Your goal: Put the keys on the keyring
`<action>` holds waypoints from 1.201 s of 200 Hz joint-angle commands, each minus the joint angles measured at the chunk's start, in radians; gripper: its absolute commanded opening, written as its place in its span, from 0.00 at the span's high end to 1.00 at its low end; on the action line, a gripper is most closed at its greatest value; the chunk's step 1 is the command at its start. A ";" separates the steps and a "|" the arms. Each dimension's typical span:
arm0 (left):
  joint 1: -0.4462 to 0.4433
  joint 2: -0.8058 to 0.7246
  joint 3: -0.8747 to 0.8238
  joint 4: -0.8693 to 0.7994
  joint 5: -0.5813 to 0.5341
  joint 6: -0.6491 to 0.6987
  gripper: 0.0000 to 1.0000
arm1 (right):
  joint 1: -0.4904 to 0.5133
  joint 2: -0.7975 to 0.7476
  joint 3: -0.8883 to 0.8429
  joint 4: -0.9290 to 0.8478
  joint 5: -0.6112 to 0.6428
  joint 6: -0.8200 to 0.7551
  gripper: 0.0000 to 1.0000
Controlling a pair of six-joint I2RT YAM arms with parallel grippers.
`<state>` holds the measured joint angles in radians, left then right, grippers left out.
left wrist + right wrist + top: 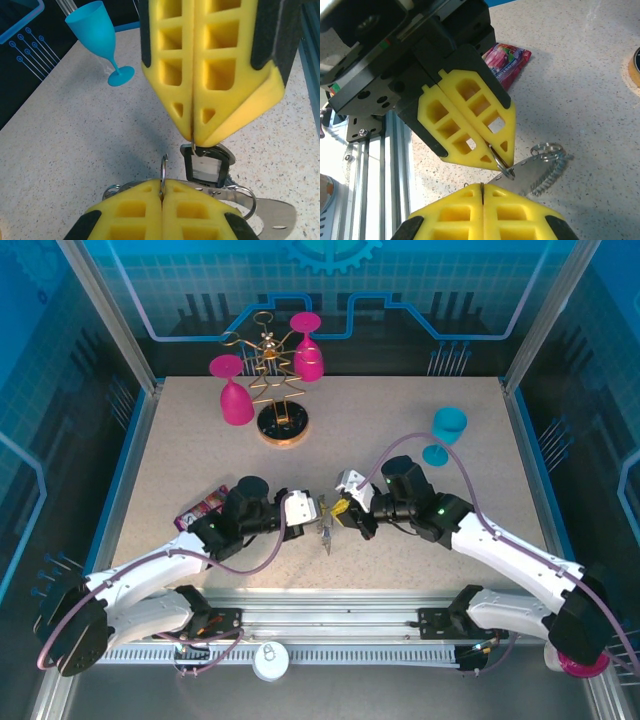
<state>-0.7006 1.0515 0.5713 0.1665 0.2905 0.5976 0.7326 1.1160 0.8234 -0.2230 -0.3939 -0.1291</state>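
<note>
Closest in the left wrist view, the left end effector [162,184] has its yellow pads pressed together and clamped on a thin metal ring, the keyring [163,167], which stands upright out of the seam towards 12 o'clock. Facing it from 12 o'clock is the right end effector [193,140], also pressed together. Its tips pinch the small loop at the top of the dark-rimmed key [204,167], whose pale centre faces the camera. A flat silver blade lies at 4 o'clock of that key.

From the right wrist, the right end effector [482,186] sits at 6 o'clock with no gap between its pads. The left end effector [507,162] comes in from 11 o'clock, the keyring [496,152] gripped at its tip. A toothed silver blade and a tangle of small coiled rings hang above the tabletop [590,100] at 3 o'clock of that tip, and I cannot tell which ring joins which.

From above, the two end effectors meet tip to tip near the tabletop's centre, with the keys [327,532] between and just below them. A snack packet [200,508] lies at 9 o'clock of the left arm's wrist. A blue goblet [445,432] stands at 2 o'clock, and a wire rack [277,390] carrying pink glasses [233,395] stands at 11 o'clock.
</note>
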 commanded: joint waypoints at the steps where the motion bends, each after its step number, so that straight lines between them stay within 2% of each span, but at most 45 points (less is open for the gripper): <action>1: -0.010 -0.025 -0.005 0.043 -0.001 0.039 1.00 | 0.005 0.008 0.018 0.042 -0.044 -0.003 1.00; 58: -0.014 -0.028 -0.005 0.039 0.010 0.049 1.00 | 0.008 0.025 0.023 0.065 -0.028 0.016 1.00; 114: -0.014 -0.030 -0.007 0.037 0.020 0.056 1.00 | 0.007 0.029 0.026 0.072 0.043 0.034 1.00; 191: -0.017 -0.025 0.000 0.022 0.010 0.059 1.00 | 0.003 0.014 0.013 0.104 -0.025 0.037 1.00; 240: -0.016 -0.028 0.000 0.024 0.013 0.059 1.00 | 0.001 0.015 0.012 0.104 0.027 0.046 1.00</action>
<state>-0.7067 1.0458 0.5694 0.1642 0.2836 0.6357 0.7330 1.1450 0.8246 -0.1543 -0.3969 -0.0948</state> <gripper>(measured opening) 0.051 0.054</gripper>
